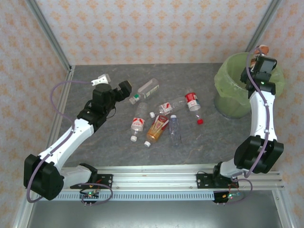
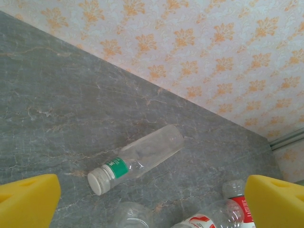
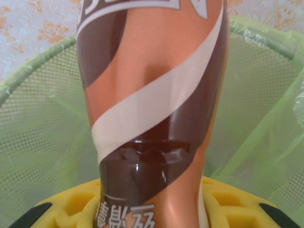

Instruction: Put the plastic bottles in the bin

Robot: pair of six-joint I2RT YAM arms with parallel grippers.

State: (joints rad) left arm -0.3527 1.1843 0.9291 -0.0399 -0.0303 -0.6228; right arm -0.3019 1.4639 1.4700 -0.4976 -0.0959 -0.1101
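Note:
Several plastic bottles lie in the middle of the table: a clear one with a green band [image 1: 145, 90] [image 2: 137, 159], red-white labelled ones [image 1: 137, 119] [image 1: 191, 99], an amber one [image 1: 157, 128] and a plain clear one [image 1: 175, 129]. My left gripper [image 1: 125, 89] [image 2: 152, 209] hovers open just left of the green-band bottle, its yellow fingers [image 2: 28, 199] wide apart with nothing between them. Over the lime-green lined bin [image 1: 227, 92] [image 3: 42, 123], my right gripper [image 1: 262, 61] [image 3: 152, 211] is shut on a brown-labelled bottle [image 3: 152, 95] [image 1: 262, 49].
A red-capped bottle lies between the other bottles and the bin. Patterned walls close off the back and sides, with metal posts at the back corners [image 1: 47, 33]. More bottles [image 2: 213, 219] lie close under the left gripper.

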